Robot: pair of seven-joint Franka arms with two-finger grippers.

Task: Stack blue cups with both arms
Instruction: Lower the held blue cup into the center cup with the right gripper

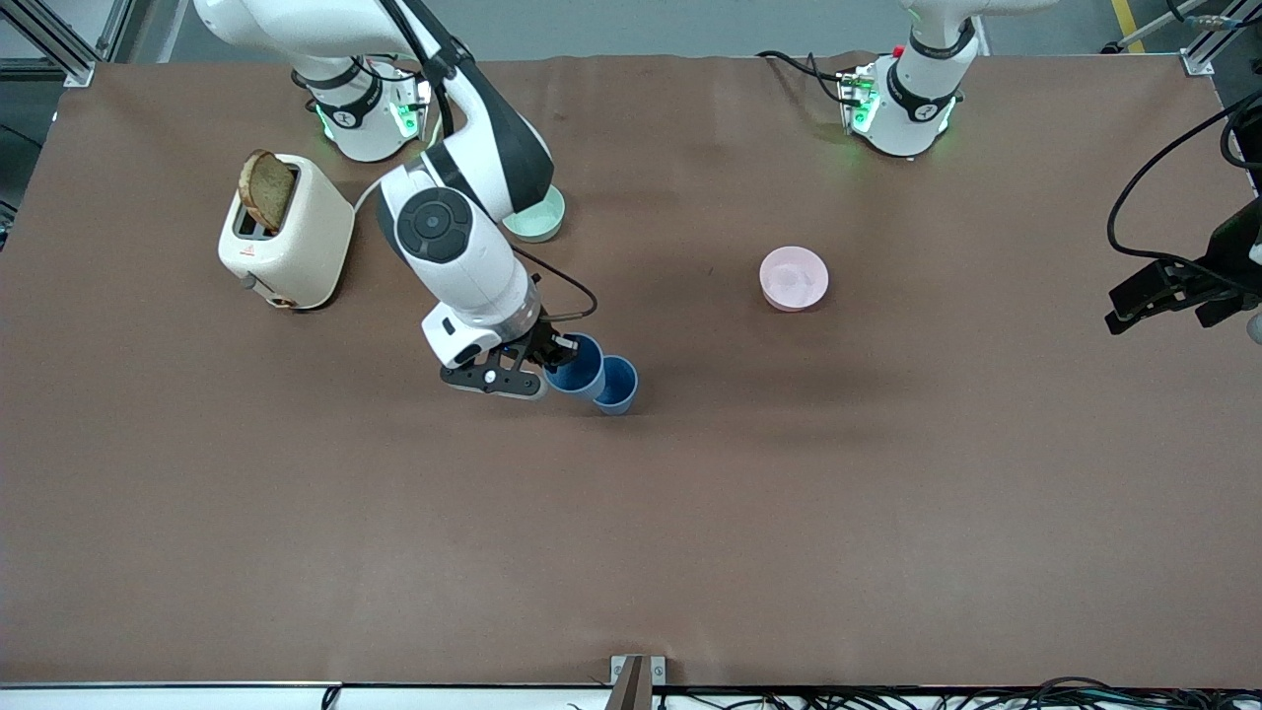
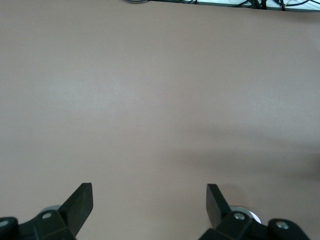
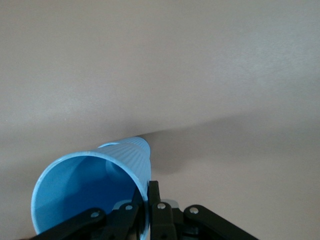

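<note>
Nearest the front camera stands the free blue cup (image 1: 617, 385) — upright on the surface (image 1: 690, 513), lower than the blue cup I hold (image 1: 576, 367). My right gripper (image 1: 545, 357) is pinched on that cup's rim wall, one finger inside, and it leans. Thin, light, smooth plastic, I judge — a rim grip suits it, squeezed gently. My left gripper (image 2: 150, 205) waits with its fingers apart at the left arm's end.
</note>
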